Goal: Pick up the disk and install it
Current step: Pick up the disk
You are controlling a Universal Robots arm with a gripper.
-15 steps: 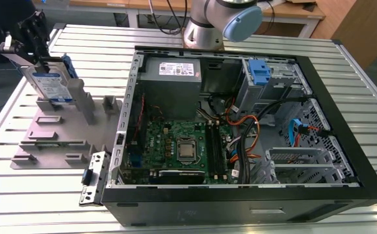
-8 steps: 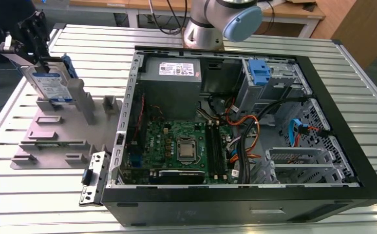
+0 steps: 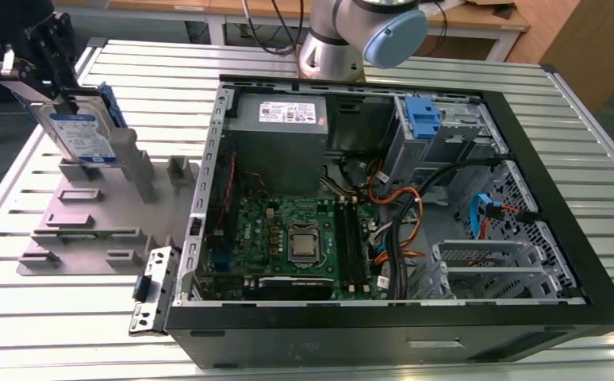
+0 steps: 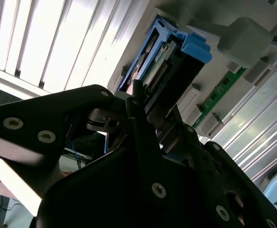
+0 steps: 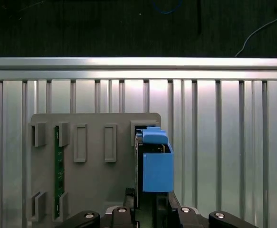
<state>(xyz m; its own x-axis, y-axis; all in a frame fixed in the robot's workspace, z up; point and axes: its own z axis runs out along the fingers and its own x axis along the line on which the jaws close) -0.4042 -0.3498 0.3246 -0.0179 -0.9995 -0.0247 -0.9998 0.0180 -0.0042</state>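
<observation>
Slatted table (image 3: 32, 317), disk (image 3: 79, 131) upright, long axis vertical

The bench (image 3: 32, 317) has a top of pale, ribbed metal slats (image 4: 43, 38), and overhead light glints brightly off them. Beyond its far edge stand light wooden desks (image 3: 477, 20) with dark cables (image 3: 259, 24) hanging in front of them. A brown wooden panel (image 3: 588, 48) rises at the exterior view's far right. In the first wrist view, dark floor (image 5: 81, 28) lies past the bench edge, crossed by a pale cable (image 5: 262, 28).
</observation>
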